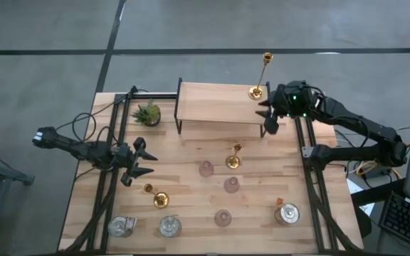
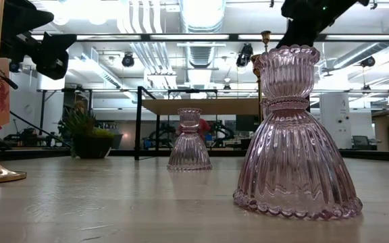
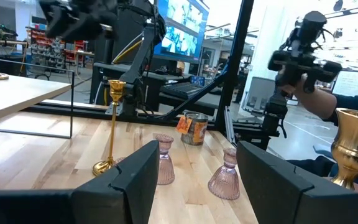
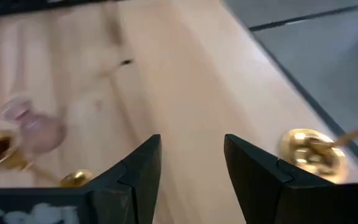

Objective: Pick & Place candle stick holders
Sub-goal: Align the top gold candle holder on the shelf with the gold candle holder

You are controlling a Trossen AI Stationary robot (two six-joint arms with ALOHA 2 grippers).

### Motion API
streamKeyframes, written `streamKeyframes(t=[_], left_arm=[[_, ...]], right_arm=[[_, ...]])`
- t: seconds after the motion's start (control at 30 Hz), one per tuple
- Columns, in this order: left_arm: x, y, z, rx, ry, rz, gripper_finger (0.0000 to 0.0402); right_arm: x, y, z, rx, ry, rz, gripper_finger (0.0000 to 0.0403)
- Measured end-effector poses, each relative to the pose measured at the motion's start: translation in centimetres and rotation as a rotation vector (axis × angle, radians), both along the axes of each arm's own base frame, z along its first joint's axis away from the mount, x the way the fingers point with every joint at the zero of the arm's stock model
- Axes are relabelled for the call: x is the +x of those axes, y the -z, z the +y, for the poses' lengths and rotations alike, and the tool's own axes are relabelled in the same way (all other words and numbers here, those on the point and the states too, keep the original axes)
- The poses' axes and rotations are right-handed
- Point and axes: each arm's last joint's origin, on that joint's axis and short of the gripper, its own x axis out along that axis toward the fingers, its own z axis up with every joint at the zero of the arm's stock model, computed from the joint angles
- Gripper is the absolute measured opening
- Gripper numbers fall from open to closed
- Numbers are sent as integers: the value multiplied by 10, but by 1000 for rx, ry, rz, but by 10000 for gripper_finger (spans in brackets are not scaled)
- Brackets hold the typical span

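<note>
A tall gold candle stick holder [image 1: 260, 80] stands by its round base on the right far corner of a low wooden shelf [image 1: 212, 103]. My right gripper [image 1: 267, 119] hangs open just beside the shelf's right end, near that base [image 4: 312, 150], with nothing between its fingers [image 4: 191, 140]. Two more gold holders [image 1: 233, 158] [image 1: 156, 197], three pink glass ones [image 1: 206, 168] [image 1: 231, 185] [image 1: 223, 217] and three silvery cups [image 1: 122, 226] [image 1: 170, 226] [image 1: 288, 213] stand on the table. My left gripper [image 1: 149, 163] waits open at the table's left, pointing level.
A small spiky green plant [image 1: 146, 114] stands at the far left, beside the shelf's black frame. The arms' black rails [image 1: 112, 178] [image 1: 312, 178] run along both sides of the table. The shelf top left of the gold holder is bare wood.
</note>
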Motion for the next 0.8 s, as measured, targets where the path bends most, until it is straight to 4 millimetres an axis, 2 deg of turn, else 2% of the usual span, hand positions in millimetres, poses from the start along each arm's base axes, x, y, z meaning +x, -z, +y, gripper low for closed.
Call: streamKeyframes(t=[0.43,0.8], left_arm=[[0,0,0,0,0,0,218],[0,0,0,0,0,0,218]], right_arm=[[14,13,63,72,-301,94,163],[21,36,106,177,-431,108,166]])
